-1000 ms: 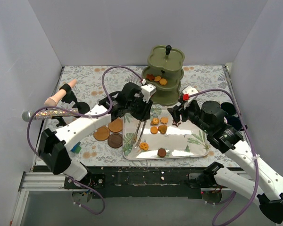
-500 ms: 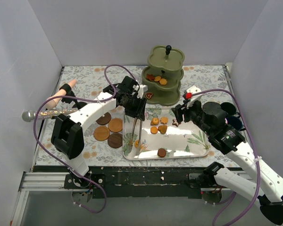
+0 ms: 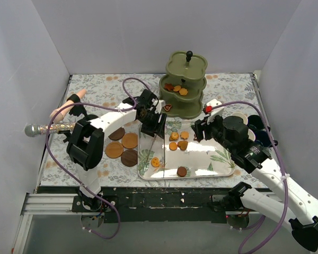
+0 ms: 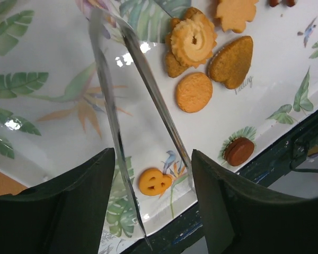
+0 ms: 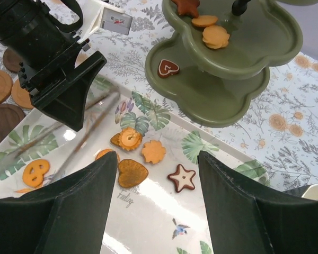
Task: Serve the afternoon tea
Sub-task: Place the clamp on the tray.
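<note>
Step in hand: we judge it to be fetching the next biscuit off the tray (image 3: 209,157) for the stand (image 5: 217,103).
Left gripper (image 4: 152,159): closed loosely around the tongs (image 4: 155,98). Their two arms stand spread over the tray, with nothing between the tips.
Right gripper (image 5: 158,159): fingers wide apart and empty, hanging above the tray's far side, near the stand.
On the stand: one heart (image 5: 168,67) at the bottom tier's edge, other biscuits (image 5: 216,37) on the tier above.
On the tray: a cluster by the far edge, with the ring biscuit (image 4: 193,39) resting on another. A smiley one (image 4: 153,181) and a brown round one (image 4: 239,151) lie alone by the near edge.
Coasters (image 3: 130,141): on the cloth left of the tray, nothing on them.
How we would do it: pick a lone biscuit, not the stacked pair. Straddle it with both tips low to the tray. Squeeze gently, since these look brittle. Lift clear of the tier's rim before letting go.
Risk: a thin biscuit could slip out of smooth metal tips.
</note>
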